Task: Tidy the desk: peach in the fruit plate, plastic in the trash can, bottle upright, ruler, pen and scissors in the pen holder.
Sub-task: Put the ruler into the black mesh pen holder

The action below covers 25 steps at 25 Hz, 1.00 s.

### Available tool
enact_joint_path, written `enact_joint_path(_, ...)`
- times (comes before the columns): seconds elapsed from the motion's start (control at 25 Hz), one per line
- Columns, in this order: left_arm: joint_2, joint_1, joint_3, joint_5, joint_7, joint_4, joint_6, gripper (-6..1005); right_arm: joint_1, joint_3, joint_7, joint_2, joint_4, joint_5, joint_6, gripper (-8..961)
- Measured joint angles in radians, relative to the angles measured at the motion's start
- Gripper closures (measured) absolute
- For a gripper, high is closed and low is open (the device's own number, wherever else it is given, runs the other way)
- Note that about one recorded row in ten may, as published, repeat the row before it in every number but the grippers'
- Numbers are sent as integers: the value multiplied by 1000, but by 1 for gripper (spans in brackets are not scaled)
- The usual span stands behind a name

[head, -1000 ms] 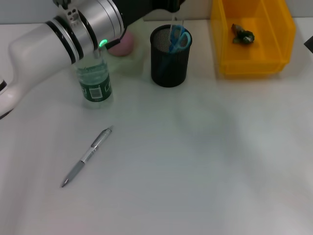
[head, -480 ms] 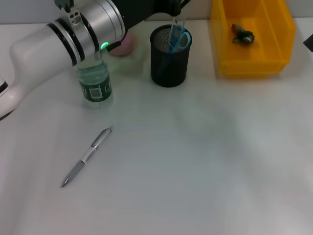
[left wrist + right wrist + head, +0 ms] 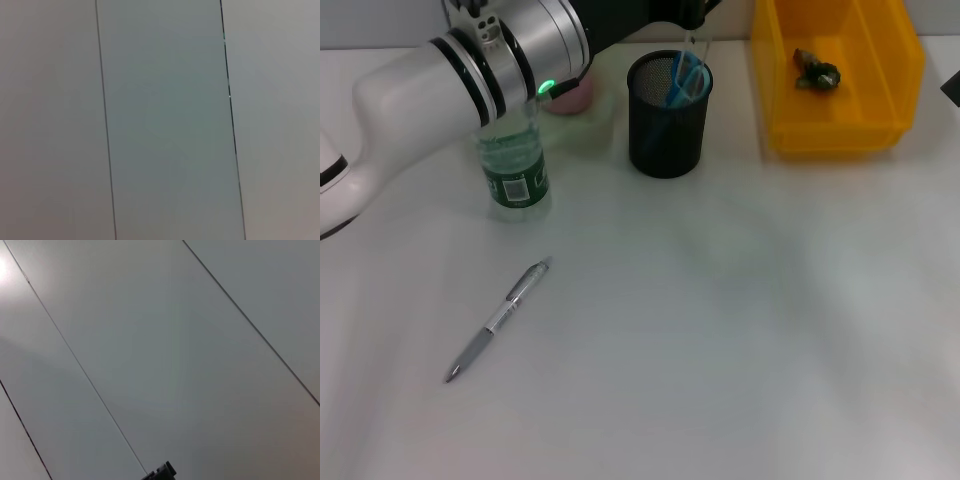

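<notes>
Looking down from the head at the surface [image 3: 720,330], pen holder [image 3: 667,125] at 12 o'clock; both wrist views facing only blank panels, sharing nothing.

The left arm [image 3: 450,85], a thick white forearm ending in a silver wrist cuff ringed with black bands, is seen reaching from the left edge of the head view diagonally up and toward the middle. A small green light is lit on the underside of the cuff. Beyond the cuff the arm continues as a black section along the top edge of the head view, where the left gripper [image 3: 688,12] is cut off by the frame, so the stand of its jaws cannot be judged. A dark sliver at the right edge of the head view cannot be identified. Only the right wrist view shows a small dark piece of its own gripper, at the bottom edge.
</notes>
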Motion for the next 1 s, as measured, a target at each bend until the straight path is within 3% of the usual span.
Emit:
enact_joint_path(0.44, 0, -10, 9, -4, -11, -4, -39, 570, -6, 0, 0, 1, 3, 0, -11, 302)
enact_joint_path(0.68, 0, -2, 9, -4, -13, 4, -31, 354, -6, 0, 1, 1, 15, 0, -11, 302)
enact_joint_path(1.0, 12, 70, 9, 88, -155, 149, -40, 322, -8, 0, 1, 0, 17, 0, -11, 301)
